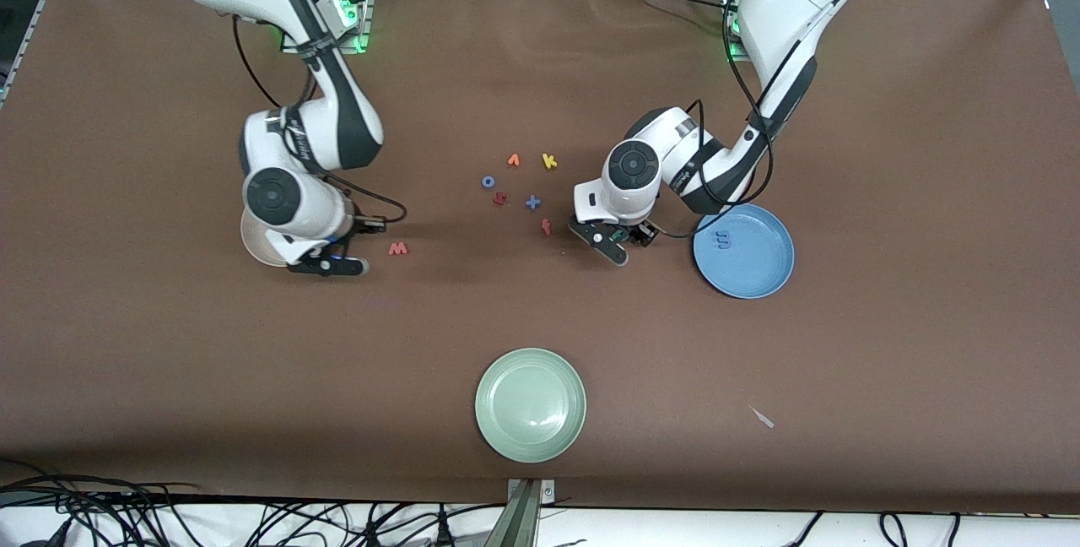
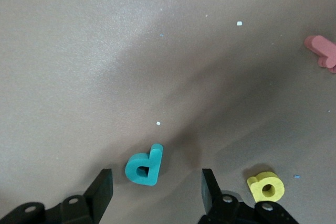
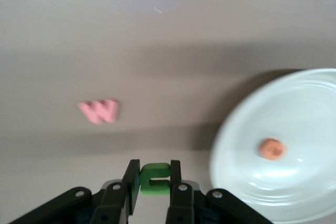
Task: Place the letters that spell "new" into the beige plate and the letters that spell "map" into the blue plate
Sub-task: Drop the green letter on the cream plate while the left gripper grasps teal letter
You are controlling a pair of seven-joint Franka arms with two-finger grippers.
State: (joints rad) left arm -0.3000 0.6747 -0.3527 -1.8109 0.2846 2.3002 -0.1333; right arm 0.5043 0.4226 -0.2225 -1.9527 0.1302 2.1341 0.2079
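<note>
Right gripper (image 3: pixel 153 178) pinches green "n" (image 3: pixel 154 178) beside beige plate (image 3: pixel 315 98) holding orange "e" (image 3: pixel 272 149); pink "w" (image 3: pixel 100 110) near. Left gripper (image 2: pixel 157 184), spread, straddles teal "p" (image 2: pixel 144 166); yellow "a" (image 2: pixel 266 186) beside. Blue "m" (image 1: pixel 722 239) in blue plate (image 1: pixel 764 273). Brown table (image 1: pixel 886 150).

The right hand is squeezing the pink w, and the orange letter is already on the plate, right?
Not quite. The right hand is squeezing the green letter; the pink w lies on the table, as the right wrist view shows. The orange letter is on the plate.
</note>
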